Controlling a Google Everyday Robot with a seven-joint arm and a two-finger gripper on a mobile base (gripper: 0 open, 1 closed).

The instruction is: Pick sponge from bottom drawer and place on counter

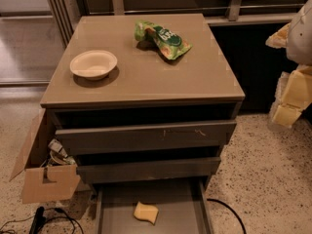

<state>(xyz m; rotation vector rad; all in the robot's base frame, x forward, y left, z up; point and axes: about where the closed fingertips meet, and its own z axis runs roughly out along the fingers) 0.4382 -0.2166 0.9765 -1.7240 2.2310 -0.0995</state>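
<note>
The sponge (146, 212), a small pale yellow block, lies on the grey floor of the bottom drawer (112, 213), which is pulled out at the foot of the cabinet. The counter (146, 72) is the glossy tan top of the three-drawer cabinet. My gripper (291, 99) hangs at the far right edge of the view, beside the cabinet well above counter height, well away from the sponge and holding nothing that I can see.
A cream bowl (93, 64) sits on the counter's left side and a green crinkled snack bag (162, 39) at its back. An open cardboard box (46, 172) stands on the floor left of the drawers. Cables (229, 208) lie on the floor.
</note>
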